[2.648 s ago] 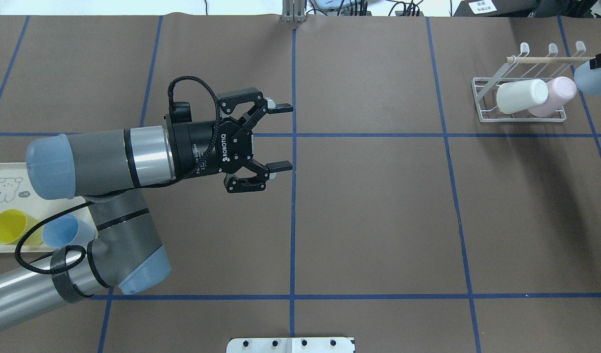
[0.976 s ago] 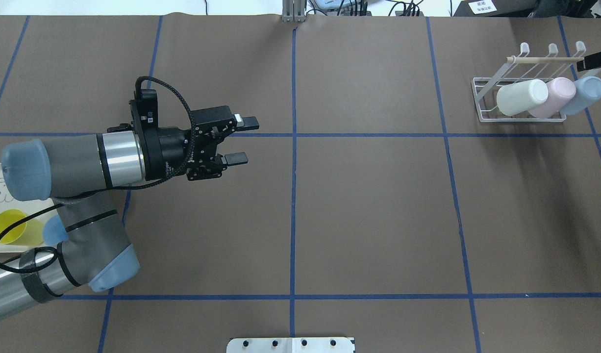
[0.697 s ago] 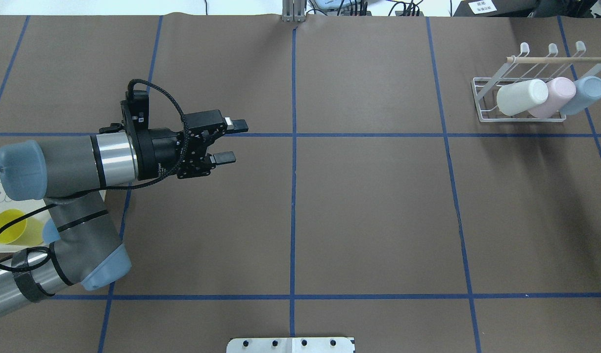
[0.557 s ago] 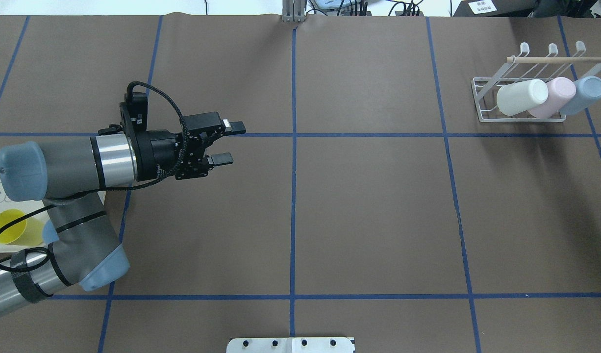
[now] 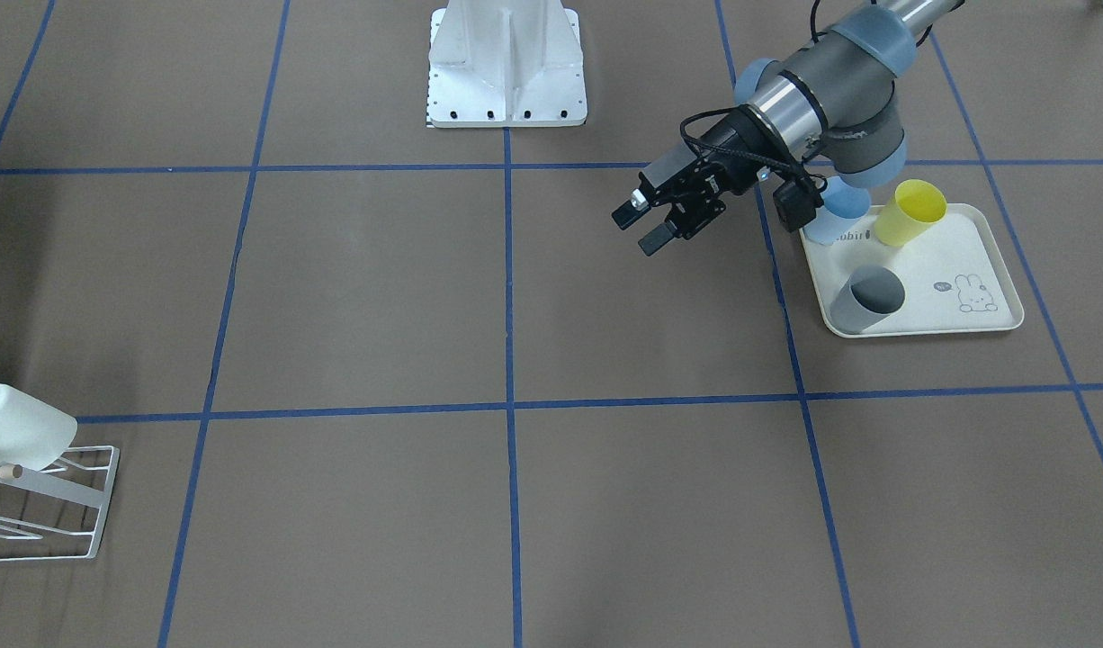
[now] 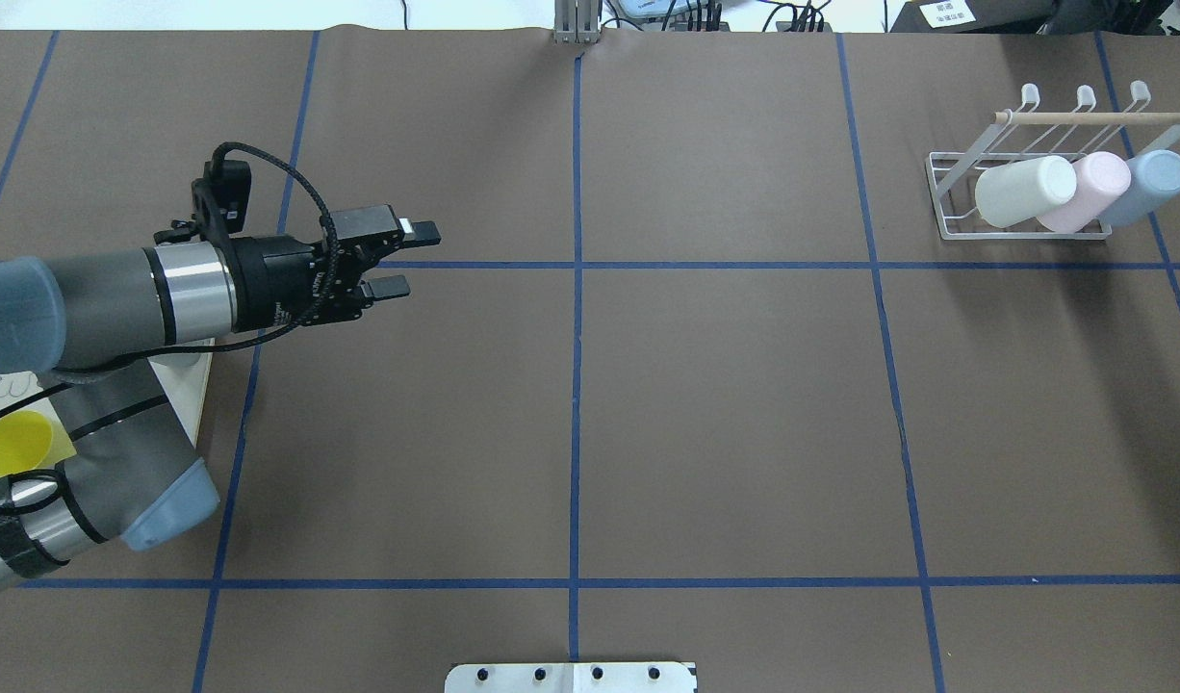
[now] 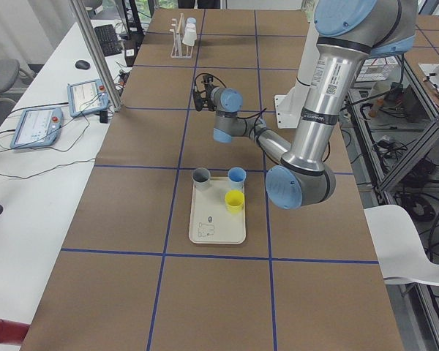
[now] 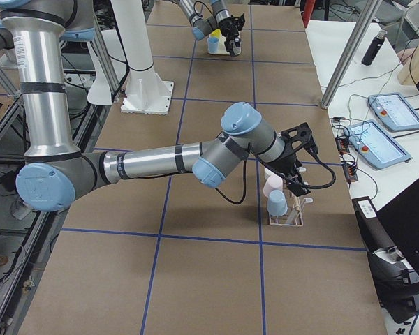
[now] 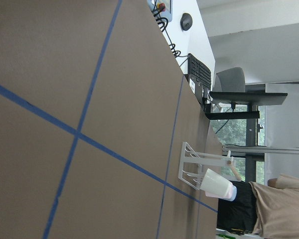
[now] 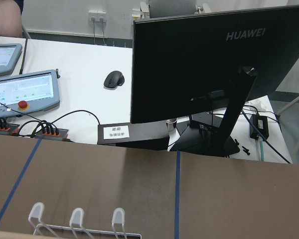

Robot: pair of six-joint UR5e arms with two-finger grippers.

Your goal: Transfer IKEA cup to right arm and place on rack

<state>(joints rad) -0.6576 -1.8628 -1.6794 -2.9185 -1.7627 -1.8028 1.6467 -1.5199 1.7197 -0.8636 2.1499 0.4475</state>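
Hovering over the surface (image 6: 725, 404) near the tray (image 5: 920, 310) on the left, the left gripper (image 6: 412, 258) is gaping and carrying nothing. The light-blue cup (image 6: 1143, 188) is leaning on the rack (image 6: 936, 197) at the far right, next to a pink cup (image 6: 1090, 191) and a white cup (image 6: 1018, 191). The right gripper (image 8: 299, 162) is hanging close over that rack; it is released. Judging by this, placement is looking finished, and the right arm (image 8: 160, 162) has already lifted clear of the dowel (image 6: 1095, 116), avoiding nudging the seated cups.
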